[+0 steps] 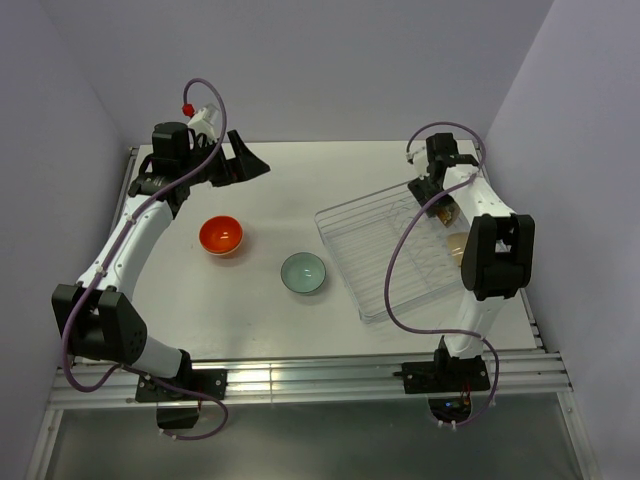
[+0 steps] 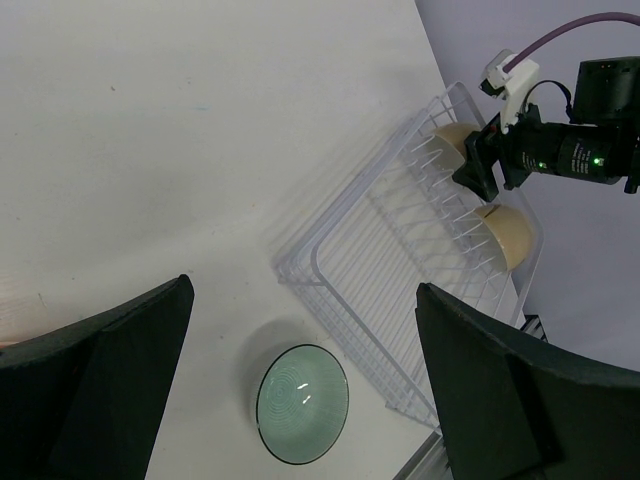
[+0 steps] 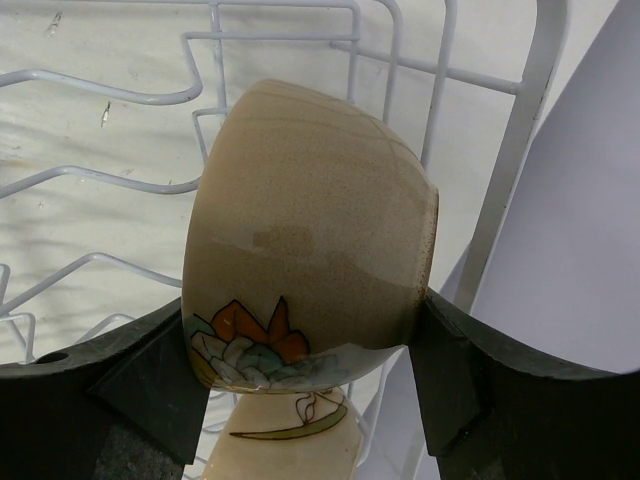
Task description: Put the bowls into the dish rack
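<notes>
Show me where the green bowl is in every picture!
Top external: the green bowl sits mid-table, just left of the dish rack.
Left wrist: the green bowl is low in the middle, beside the dish rack.
Right wrist: not in it; only the cream bowl between the fingers, inside the dish rack.
Shared landmark: the dish rack.

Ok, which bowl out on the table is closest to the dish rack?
The pale mint green bowl, upright just beside the dish rack; the orange-red bowl sits farther left.
</notes>
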You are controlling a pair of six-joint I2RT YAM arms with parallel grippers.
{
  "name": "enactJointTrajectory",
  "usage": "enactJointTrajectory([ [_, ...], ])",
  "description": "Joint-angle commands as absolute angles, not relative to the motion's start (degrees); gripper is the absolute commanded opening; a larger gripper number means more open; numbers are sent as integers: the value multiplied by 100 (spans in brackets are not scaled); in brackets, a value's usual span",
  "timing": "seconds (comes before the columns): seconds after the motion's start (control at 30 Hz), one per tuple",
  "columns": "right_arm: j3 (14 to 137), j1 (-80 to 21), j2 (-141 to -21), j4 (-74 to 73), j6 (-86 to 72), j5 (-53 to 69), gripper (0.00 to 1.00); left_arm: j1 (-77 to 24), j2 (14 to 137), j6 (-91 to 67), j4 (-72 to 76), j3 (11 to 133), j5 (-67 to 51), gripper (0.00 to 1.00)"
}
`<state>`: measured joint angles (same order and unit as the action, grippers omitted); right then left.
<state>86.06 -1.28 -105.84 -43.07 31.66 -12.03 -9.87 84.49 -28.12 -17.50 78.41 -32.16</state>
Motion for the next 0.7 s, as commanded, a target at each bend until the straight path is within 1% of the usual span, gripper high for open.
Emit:
enactJointTrajectory([
  [0.0,8719,-176,-10564,-4096,3173,-1362,40,-967,8411,-2716,-1705,7901,-3322,100],
  [0.03,8736,-193,-10573,-4104,3164,-1362,41,-967,8411,-2716,-1714,7901,-3314,99],
  [0.07,8745,-193,-10565,-4104,3147,-1362,45,-967,8411,-2707,-1714,7893,-3322,100],
  [0.13,8771,-202,-10573,-4131,3129,-1345,50,-958,8402,-2698,-1723,7884,-3322,99],
  [0.23,8789,-220,-10573,-4148,3085,-1336,52,-967,8402,-2681,-1731,7892,-3296,100],
  [0.27,8798,-237,-10573,-4157,3076,-1336,59,-967,8402,-2681,-1740,7893,-3296,100],
  [0.33,8806,-246,-10573,-4192,3076,-1353,61,-967,8402,-2663,-1749,7893,-3322,100],
  [0.37,8807,-263,-10573,-4201,3067,-1354,74,-967,8402,-2663,-1749,7893,-3322,99],
  [0.47,8807,-299,-10538,-4236,3032,-1336,78,-958,8402,-2628,-1784,7892,-3331,100],
  [0.5,8798,-316,-10538,-4245,3032,-1336,95,-967,8411,-2611,-1802,7893,-3322,99],
  [0.53,8798,-325,-10538,-4254,3032,-1327,99,-967,8411,-2610,-1810,7910,-3322,100],
  [0.67,8868,-352,-10564,-4332,2989,-1336,100,-958,8402,-2610,-1793,7893,-3340,100],
])
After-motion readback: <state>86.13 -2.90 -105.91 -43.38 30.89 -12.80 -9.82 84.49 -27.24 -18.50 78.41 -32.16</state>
